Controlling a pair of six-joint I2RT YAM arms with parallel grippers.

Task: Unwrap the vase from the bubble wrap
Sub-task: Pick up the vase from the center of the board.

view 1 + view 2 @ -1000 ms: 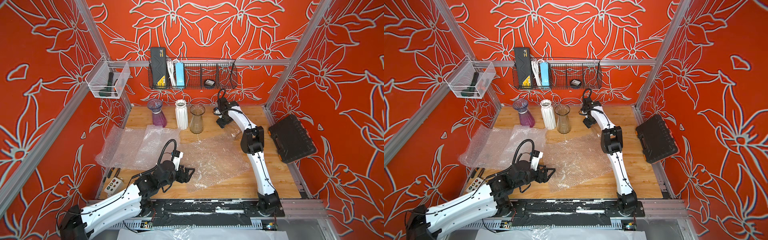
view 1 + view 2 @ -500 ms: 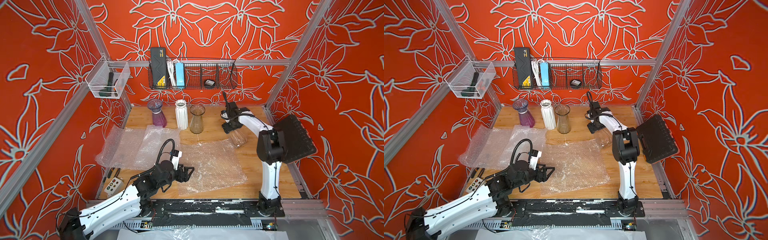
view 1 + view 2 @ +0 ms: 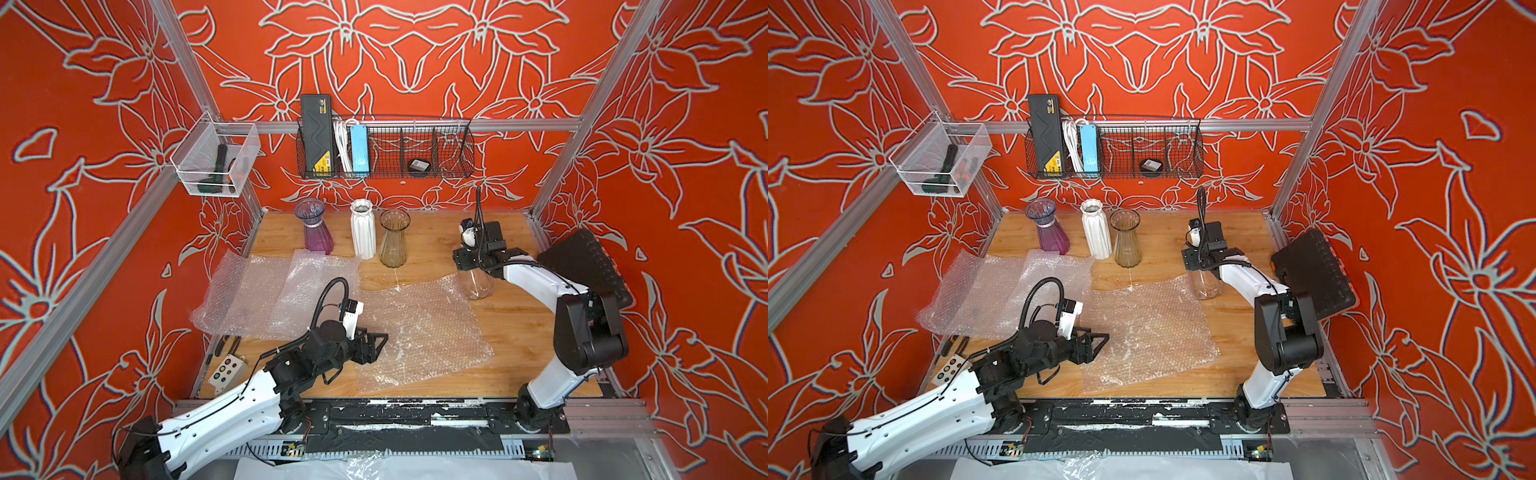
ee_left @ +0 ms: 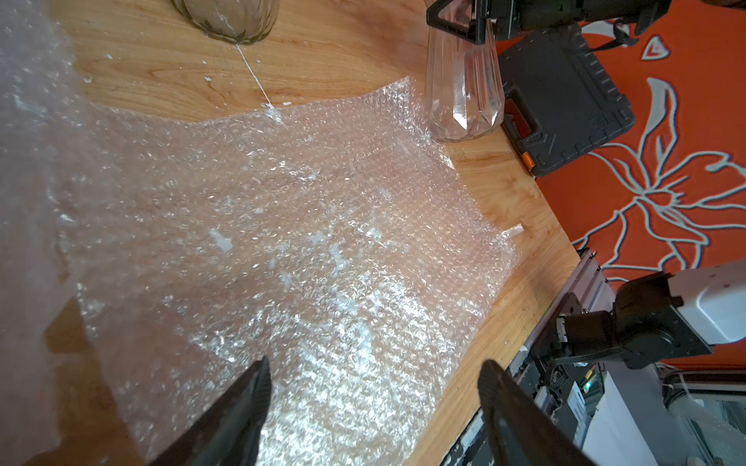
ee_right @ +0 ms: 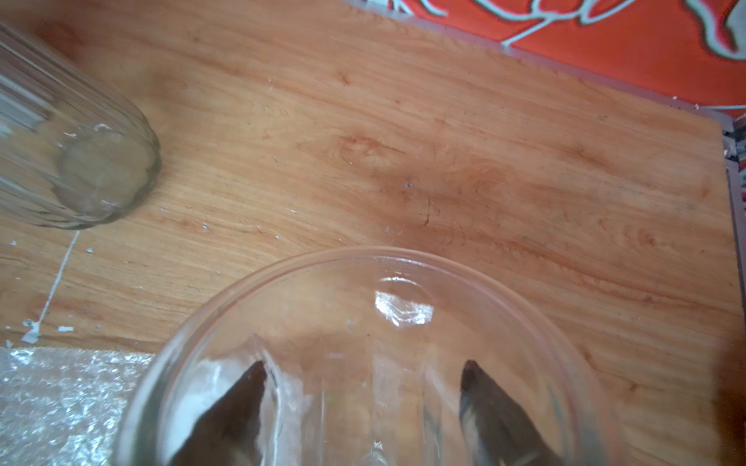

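A clear ribbed glass vase [image 3: 473, 284] [image 3: 1203, 284] [image 4: 464, 92] hangs upright at the right of the wooden table, its base at or just above the wood by the far right corner of a flat bubble wrap sheet [image 3: 419, 332] [image 3: 1142, 328] [image 4: 302, 226] [image 5: 60, 395]. My right gripper [image 3: 471, 266] [image 3: 1200, 264] [image 5: 363, 365] is shut on the vase's neck from above; its fingertips [image 5: 250, 387] show through the glass. At the sheet's near left edge my left gripper [image 3: 380, 345] [image 3: 1100, 345] [image 4: 375, 363] is low over the wrap, open and holding nothing.
A purple vase [image 3: 316, 232], a white vase [image 3: 363, 232] and an amber glass vase [image 3: 394, 243] stand along the back. More bubble wrap sheets [image 3: 266, 291] lie at the left. A black case [image 3: 590, 266] leans at the right edge. A button box [image 3: 226, 368] lies front left.
My right arm has swung from the back of the table toward the right, carrying the clear vase off the sheet. The sheet has settled flat. My left gripper has hardly moved.
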